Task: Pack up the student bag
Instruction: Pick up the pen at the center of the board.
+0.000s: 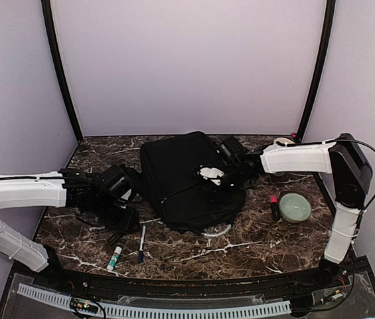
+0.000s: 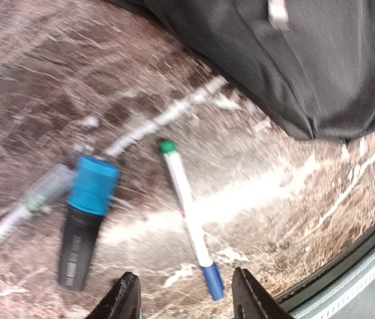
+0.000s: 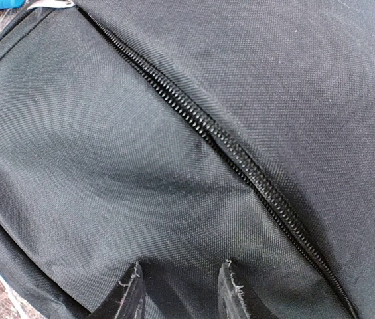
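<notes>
The student bag (image 1: 184, 183), a large black backpack, lies flat in the middle of the marble table (image 1: 253, 249). My right gripper (image 1: 232, 158) is at the bag's near right part. In the right wrist view its fingertips (image 3: 131, 292) stand apart, resting on the bag's black fabric (image 3: 141, 133) beside a zip (image 3: 240, 159), so the right gripper (image 3: 177, 289) is open. My left gripper (image 1: 117, 199) hovers left of the bag. In the blurred left wrist view the left gripper (image 2: 187, 298) is open above a white pen (image 2: 187, 206) with a blue cap, holding nothing.
A black stick with a blue cap (image 2: 84, 212) and a pale stick (image 2: 21, 209) lie left of the pen (image 1: 141, 243). A white and green stick (image 1: 114, 258) lies near the front edge. A green bowl (image 1: 295, 207) and a red and black item (image 1: 275, 207) sit right of the bag.
</notes>
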